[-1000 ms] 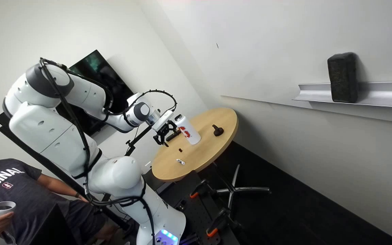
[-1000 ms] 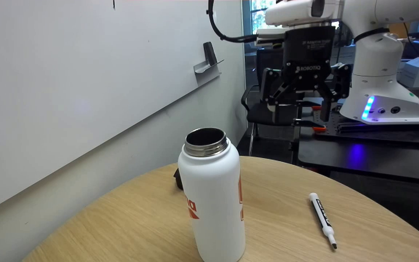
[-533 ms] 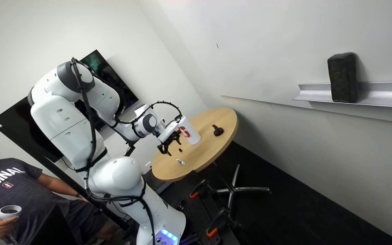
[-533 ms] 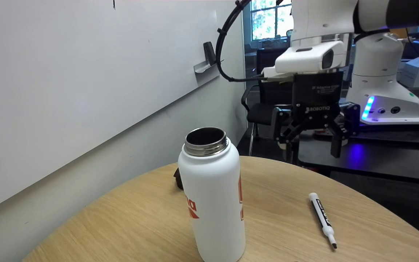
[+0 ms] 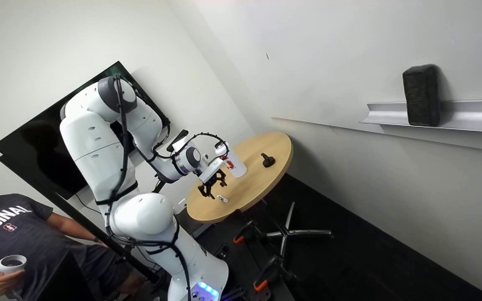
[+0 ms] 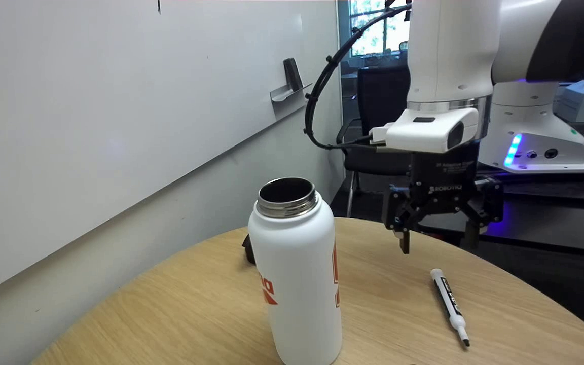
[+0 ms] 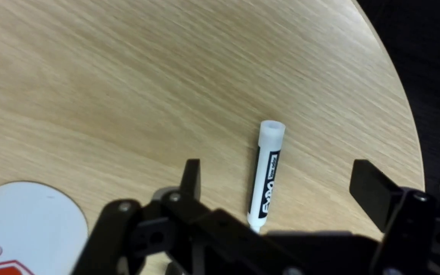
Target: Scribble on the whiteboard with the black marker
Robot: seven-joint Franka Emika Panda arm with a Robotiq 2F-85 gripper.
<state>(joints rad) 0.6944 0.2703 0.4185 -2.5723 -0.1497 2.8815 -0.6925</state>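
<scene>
The black marker lies uncapped on the round wooden table, a white barrel with a black label [image 7: 267,175]. Its dark tip shows in an exterior view, where the marker [image 6: 448,304] lies to the right of the bottle. My gripper [image 7: 275,173] is open above the table; in the wrist view the marker appears between its fingers, untouched, its tip end hidden behind the gripper. An exterior view shows the gripper [image 6: 438,242] clear of the tabletop, apart from the marker. The whiteboard [image 5: 349,50] covers the wall beyond the table and carries a short dark stroke.
A white bottle [image 6: 297,284] with red print stands on the table close to the gripper. A dark lid-like object [image 5: 268,160] lies near the wall side. A black eraser [image 5: 421,95] rests on the grey ledge [image 5: 471,115]. A person sits behind the arm.
The arm has reached forward and my gripper has come down towards the table and the marker. Its jaws have stayed open. Marker and bottle have not moved.
</scene>
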